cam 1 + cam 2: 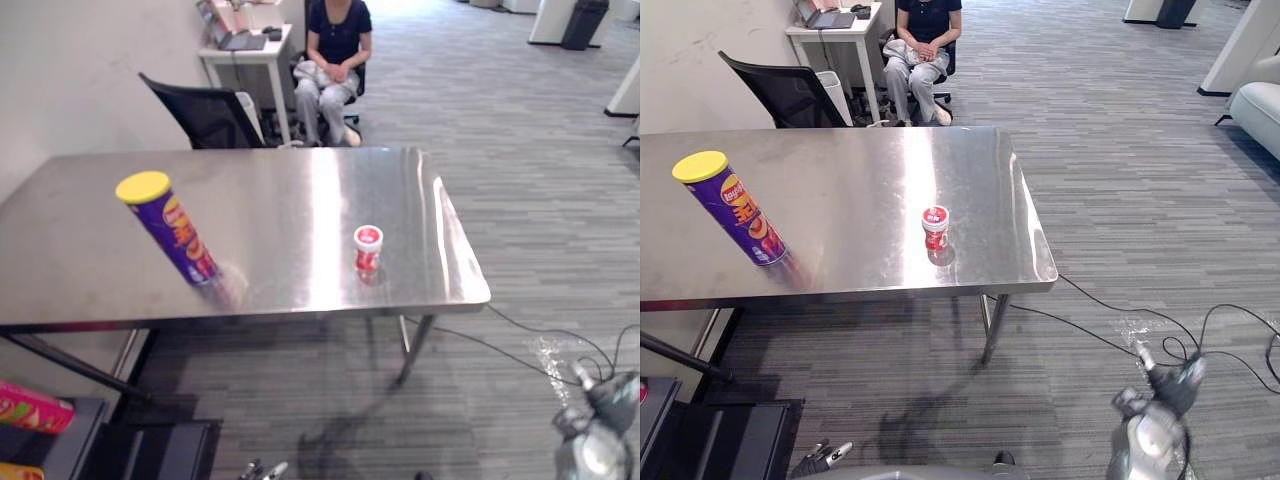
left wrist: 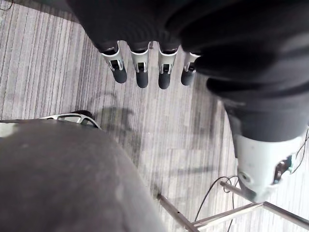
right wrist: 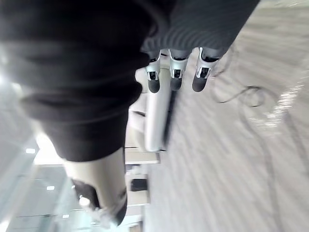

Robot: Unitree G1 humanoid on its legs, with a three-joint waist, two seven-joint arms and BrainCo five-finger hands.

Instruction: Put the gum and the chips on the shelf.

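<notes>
Chips tube, tall purple cardboard cylinder with yellow lid (image 1: 175,235), stands at 9 o'clock on the brushed-steel counter (image 1: 280,190). The small red-and-white plastic gum tub (image 1: 367,248) is at its 3 o'clock, well apart. Both are probably light, rigid and slick: wrap the tube mid-body, pinch the tub's sides. Left hand (image 2: 141,72) and right hand (image 3: 175,77) have straight fingers, empty, low over the floor.

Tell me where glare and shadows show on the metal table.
Left eye view: a bright glare band runs down the table, and the gum tub and chips can leave dim reflections at their bases. Right eye view: the same band, plus the table's shadow on the carpet beneath.
</notes>
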